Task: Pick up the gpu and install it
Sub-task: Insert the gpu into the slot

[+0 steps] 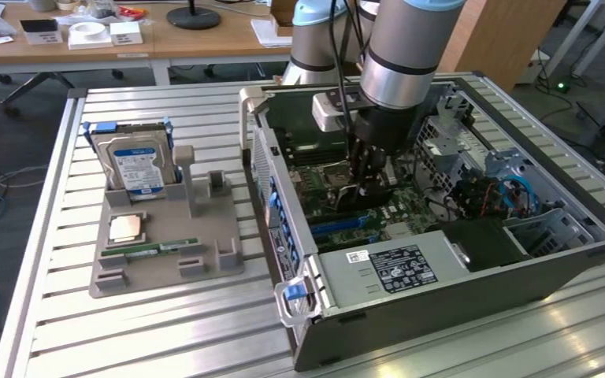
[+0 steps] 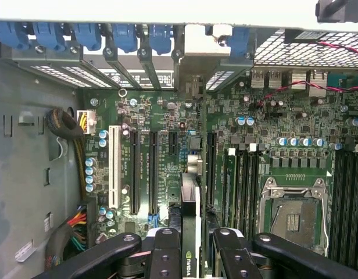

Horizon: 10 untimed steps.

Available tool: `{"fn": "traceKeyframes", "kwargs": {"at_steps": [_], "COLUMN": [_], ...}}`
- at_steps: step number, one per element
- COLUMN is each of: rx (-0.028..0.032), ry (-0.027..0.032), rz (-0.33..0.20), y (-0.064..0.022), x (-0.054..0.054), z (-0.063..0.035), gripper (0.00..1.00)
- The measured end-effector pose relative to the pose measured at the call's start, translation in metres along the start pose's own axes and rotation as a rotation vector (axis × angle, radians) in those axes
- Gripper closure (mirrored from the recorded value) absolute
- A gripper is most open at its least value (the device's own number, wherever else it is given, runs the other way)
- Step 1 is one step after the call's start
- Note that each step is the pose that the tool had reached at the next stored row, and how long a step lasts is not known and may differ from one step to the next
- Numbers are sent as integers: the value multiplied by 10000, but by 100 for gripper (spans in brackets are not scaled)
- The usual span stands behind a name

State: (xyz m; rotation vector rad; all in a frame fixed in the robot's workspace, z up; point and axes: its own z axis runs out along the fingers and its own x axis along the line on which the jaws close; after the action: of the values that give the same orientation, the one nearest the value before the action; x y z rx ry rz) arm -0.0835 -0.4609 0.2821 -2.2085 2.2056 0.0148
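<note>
Logo (image 2: 188, 256), probably NVIDIA, on gpu (image 2: 189, 221) edge.

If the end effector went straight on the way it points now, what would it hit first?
The gpu gripped in the end effector leads, so it would likely meet the motherboard first, beside the black expansion slots; the depth is unclear.

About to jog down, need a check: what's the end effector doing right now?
The end effector: closed on the gpu, card held edge-on over the motherboard.

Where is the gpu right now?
In the wrist view, the gpu is clamped edge-on in the gripper, inside the case on the exterior view's right, by the motherboard slots.
</note>
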Motion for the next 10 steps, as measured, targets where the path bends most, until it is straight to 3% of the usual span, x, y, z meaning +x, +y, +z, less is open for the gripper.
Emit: {"fn": "traceKeyframes", "kwargs": {"at_steps": [10], "rx": [1], "ry": [-2], "rz": [0], "y": [2], "x": [-6], "z": [3], "gripper": [74]}}
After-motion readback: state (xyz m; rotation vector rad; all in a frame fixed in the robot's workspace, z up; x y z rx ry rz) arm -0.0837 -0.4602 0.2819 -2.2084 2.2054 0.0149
